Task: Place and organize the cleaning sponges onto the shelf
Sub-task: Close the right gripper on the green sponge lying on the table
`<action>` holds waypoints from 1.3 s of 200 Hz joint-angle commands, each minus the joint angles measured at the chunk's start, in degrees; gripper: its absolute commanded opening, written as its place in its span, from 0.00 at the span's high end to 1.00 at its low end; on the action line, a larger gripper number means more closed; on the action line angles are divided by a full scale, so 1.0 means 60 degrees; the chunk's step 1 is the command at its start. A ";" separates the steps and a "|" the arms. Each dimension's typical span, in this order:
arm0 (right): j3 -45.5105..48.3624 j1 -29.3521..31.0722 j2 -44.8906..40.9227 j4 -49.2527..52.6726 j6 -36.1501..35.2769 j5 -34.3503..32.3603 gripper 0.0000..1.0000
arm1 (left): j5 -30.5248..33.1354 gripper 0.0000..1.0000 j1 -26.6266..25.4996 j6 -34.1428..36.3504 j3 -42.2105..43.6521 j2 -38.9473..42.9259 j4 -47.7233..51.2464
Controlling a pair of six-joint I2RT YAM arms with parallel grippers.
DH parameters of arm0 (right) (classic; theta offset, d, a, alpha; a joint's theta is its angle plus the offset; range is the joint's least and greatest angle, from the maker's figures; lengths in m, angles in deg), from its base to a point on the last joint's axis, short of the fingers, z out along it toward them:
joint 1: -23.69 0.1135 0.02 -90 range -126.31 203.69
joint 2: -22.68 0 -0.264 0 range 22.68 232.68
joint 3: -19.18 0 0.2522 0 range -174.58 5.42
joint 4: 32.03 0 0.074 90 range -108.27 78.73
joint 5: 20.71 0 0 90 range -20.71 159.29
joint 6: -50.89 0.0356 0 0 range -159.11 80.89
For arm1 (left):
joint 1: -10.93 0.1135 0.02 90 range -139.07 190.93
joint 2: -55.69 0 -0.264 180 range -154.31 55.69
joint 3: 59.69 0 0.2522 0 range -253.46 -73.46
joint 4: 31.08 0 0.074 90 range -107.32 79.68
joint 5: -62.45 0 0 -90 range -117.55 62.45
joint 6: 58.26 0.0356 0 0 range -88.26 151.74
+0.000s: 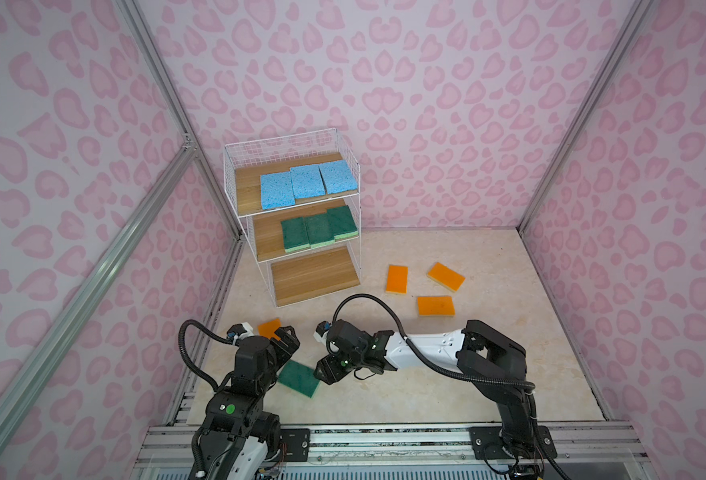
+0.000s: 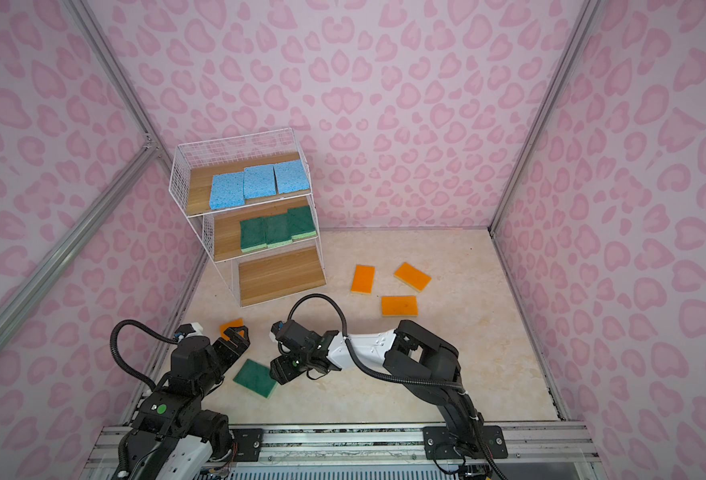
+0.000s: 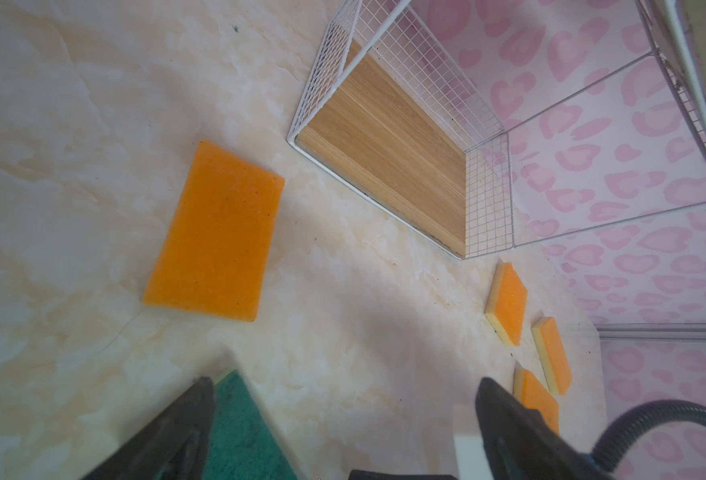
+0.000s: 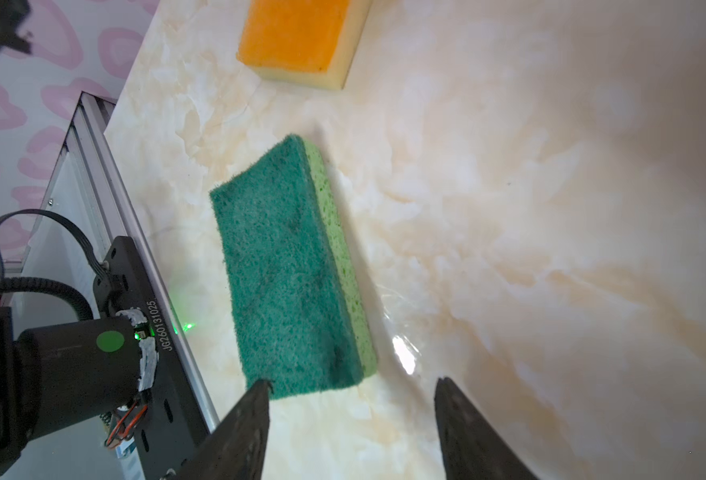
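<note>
Enclosing the cream marbled tabletop [image 1: 488,374] were pink heart-print walls [image 1: 426,62]. Blue sponges [image 1: 306,182] and green sponges [image 1: 319,230] were laid on the shelf [image 1: 314,276]; orange sponges [image 1: 397,279] and one loose green sponge [image 1: 299,378] were scattered on the marble. Left gripper [image 3: 343,384] and right gripper [image 4: 352,382] were held spread, empty.

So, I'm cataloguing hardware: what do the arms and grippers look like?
Left arm and right arm: black with white shell sections, each with a black ribbed cable to the wrist; green round sticker on the left. Left gripper and right gripper: dark tapered fingers.

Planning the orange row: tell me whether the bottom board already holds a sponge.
No, the bottom board is bare wood with no sponge on it.
</note>
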 commanded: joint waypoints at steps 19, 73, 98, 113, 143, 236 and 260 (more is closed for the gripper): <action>-0.0277 0.0062 0.0367 0.0170 0.0193 -0.0136 0.41 | 0.0057 0.02 0.0031 0.0151 0.0045 0.0030 0.0107; -0.0692 0.0131 0.0915 0.0261 0.0240 0.0090 0.54 | -0.0050 0.02 0.0027 0.0206 -0.0024 0.0030 0.0118; -0.0807 0.0124 0.1099 0.0335 0.0196 0.0172 0.63 | -0.0050 0.02 0.0031 0.0251 -0.0027 0.0015 0.0145; -0.0834 0.0108 0.1139 0.0363 0.0194 0.0195 0.68 | -0.0053 0.02 0.0024 0.0272 -0.0039 -0.0012 0.0120; -0.0745 -0.0015 0.1185 0.0179 0.0389 0.0413 0.77 | -0.0047 0.02 0.0044 0.0272 -0.0013 -0.0116 0.0058; 0.1021 -0.0726 -0.0126 -0.0869 0.1506 0.0268 0.97 | -0.0376 0.02 0.0042 0.0381 0.0017 -0.0057 -0.0100; 0.2187 -0.1093 -0.1009 -0.1163 0.2057 -0.0059 0.99 | -0.0681 0.02 0.0044 0.0447 0.0115 -0.0115 -0.0429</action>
